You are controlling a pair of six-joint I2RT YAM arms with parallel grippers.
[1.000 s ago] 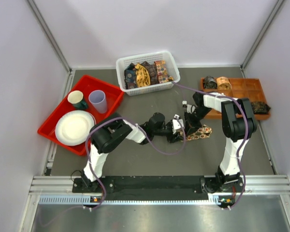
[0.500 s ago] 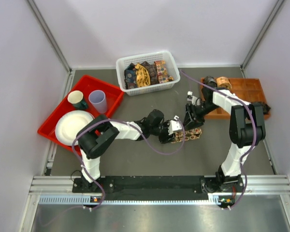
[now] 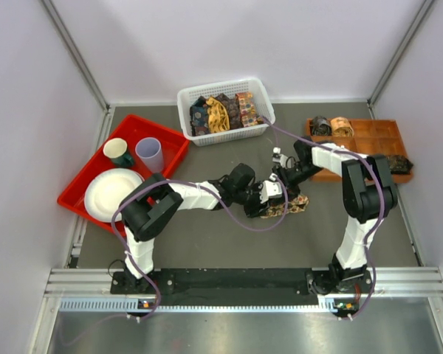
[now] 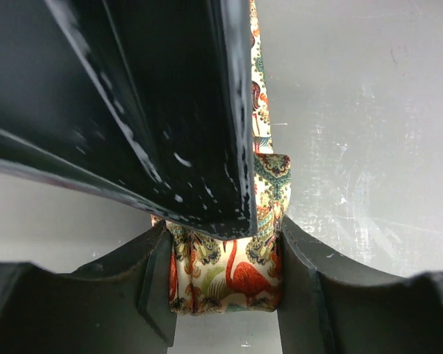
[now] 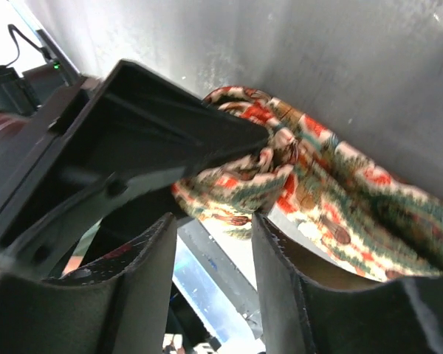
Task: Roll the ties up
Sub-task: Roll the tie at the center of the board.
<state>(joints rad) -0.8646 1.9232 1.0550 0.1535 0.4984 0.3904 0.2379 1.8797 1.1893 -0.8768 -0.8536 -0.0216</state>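
A tan tie with orange-red flamingo motifs lies bunched on the grey table at mid-right. My left gripper is shut on its folded end; in the left wrist view the tie is squeezed between both fingers of this gripper. My right gripper hovers just behind it, jaws open. In the right wrist view the tie lies just past the tips of the right gripper, with nothing between the fingers. Several more ties are packed in a white basket.
An orange tray at the right holds rolled ties, and another coil is at its right end. A red tray at the left holds a white plate, a green cup and a clear cup. Walls enclose the table.
My left gripper has moved slightly left with the tie. My right gripper has swung left and closer to it. The tie now looks more bunched.
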